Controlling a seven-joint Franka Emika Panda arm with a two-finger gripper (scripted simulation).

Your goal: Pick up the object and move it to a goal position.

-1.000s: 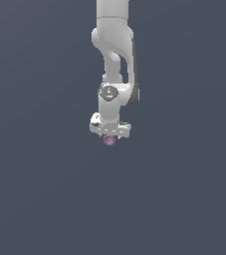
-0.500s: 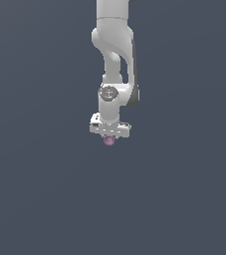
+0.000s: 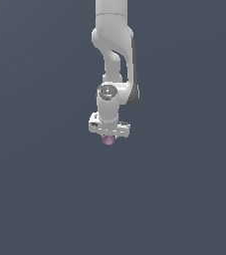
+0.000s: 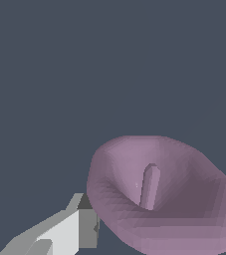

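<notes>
a: what do we see in the exterior view?

b: we see a white robot arm [image 3: 113, 55] coming down from the top edge, set against a plain dark blue-grey background. the arm bends once, then ends in a round wrist joint with a wide white bar below it. that bar is the body of the end effector [image 3: 109, 137], which points straight down.

a: and where is the object?

b: the object [image 3: 108, 140] is a small pink-purple thing sitting right under the middle of the end effector, touching its underside. it is much narrower than the white bar above it. nothing else is near it; only the flat background surrounds it, and we cannot tell from this view whether any counter lies below.

a: does the wrist view show more?

b: yes. there the object [image 4: 164, 194] fills a large part of the picture. it looks like a glossy pink-purple rounded shape with a hollow in the middle and a short stem rising inside the hollow, so not a plain ball. a white and grey finger [image 4: 67, 230] of the end effector sits right against one side of it. at the picture's edge on the far side of the object, a small pale sliver shows, too little for us to name.

a: so is the end effector pinching it?

b: we take it that way: the fingers are drawn in close with the object pinched between them.
</notes>
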